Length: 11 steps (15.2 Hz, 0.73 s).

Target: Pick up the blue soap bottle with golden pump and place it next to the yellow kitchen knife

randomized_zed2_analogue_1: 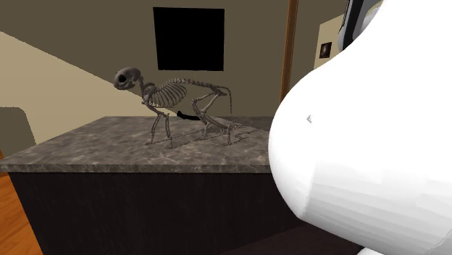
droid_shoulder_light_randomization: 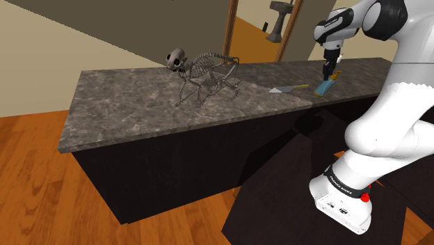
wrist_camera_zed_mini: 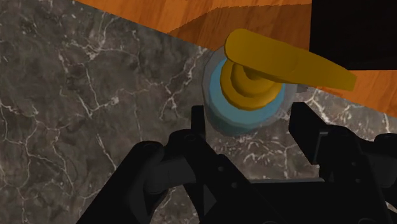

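Blue soap bottle, golden pump

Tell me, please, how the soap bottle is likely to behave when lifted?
The soap bottle looks round and smooth, so it may slip or twist in the gripper. Its long golden pump overhangs one side, so it could tip that way.

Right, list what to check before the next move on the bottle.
1. Gripper lined up over bottle: ok.
2. Firm grip on bottle: not yet.
3. Knife located, lying on the counter near the bottle: ok.
4. Bare counter beside knife for set-down: ok.
5. Skeleton stands apart from knife and bottle: ok.
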Each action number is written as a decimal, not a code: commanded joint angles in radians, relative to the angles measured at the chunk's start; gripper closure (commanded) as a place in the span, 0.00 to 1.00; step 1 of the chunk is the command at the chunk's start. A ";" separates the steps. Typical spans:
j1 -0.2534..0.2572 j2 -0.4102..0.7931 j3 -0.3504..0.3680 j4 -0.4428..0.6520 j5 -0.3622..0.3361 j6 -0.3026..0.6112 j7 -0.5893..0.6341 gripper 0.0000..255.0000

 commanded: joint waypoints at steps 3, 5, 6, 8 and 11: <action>-0.003 0.020 0.002 -0.024 0.002 0.044 0.009 1.00; -0.003 0.022 0.002 -0.026 0.002 0.047 0.010 1.00; -0.003 0.022 0.002 -0.026 0.002 0.047 0.010 1.00; -0.003 0.022 0.002 -0.026 0.002 0.047 0.010 1.00; -0.003 0.022 0.002 -0.026 0.002 0.047 0.010 1.00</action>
